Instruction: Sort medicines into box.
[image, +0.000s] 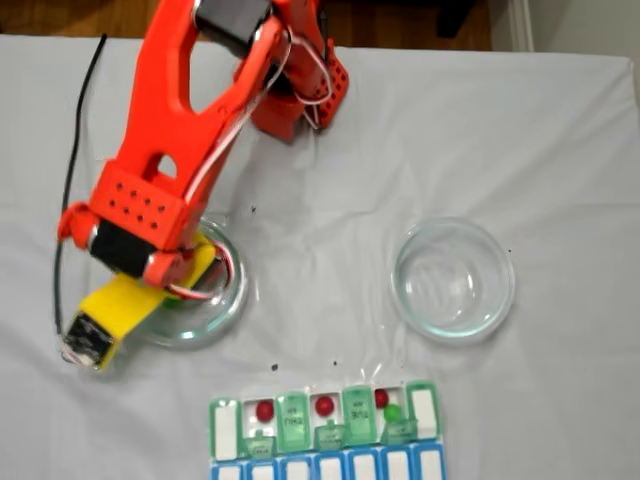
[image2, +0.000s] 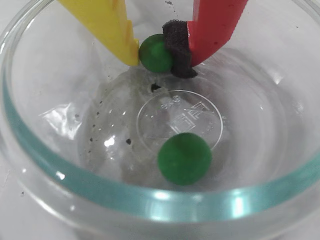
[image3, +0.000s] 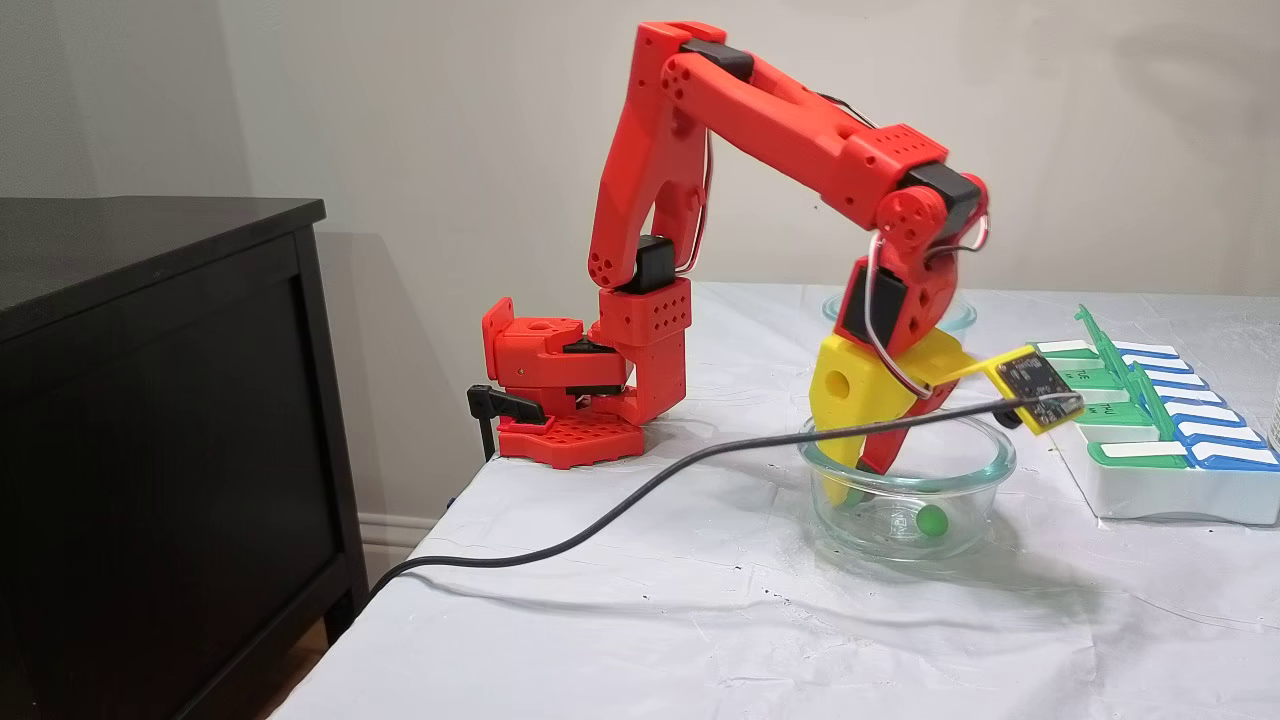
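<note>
Gripper (image2: 161, 54): lowered into a round clear glass dish (image2: 45, 165), closed on a green ball pill (image2: 156, 53). In the wrist view the yellow finger (image2: 107, 25) presses the pill's left side; the red finger (image2: 215, 25), faced with a black foam pad (image2: 179, 50), presses its right side. The jaws stand only as far apart as the pill is wide. Whether the pill touches the dish floor cannot be told.

A second green pill (image2: 183, 158) lies loose on the dish floor, nearer the camera and apart from both fingers; it also shows through the dish wall in a fixed view (image3: 932, 520).

Pill organizer (image: 425, 412): at the near table edge in a fixed view, well apart from the occupied dish, green lids raised. Three open compartments each hold a red pill (image: 264, 410), (image: 324, 405), (image: 381, 398); the rightmost of these also holds a green pill (image: 394, 412) just beside the red one.

Another glass dish (image: 452, 280) stands to the right in that view.
</note>
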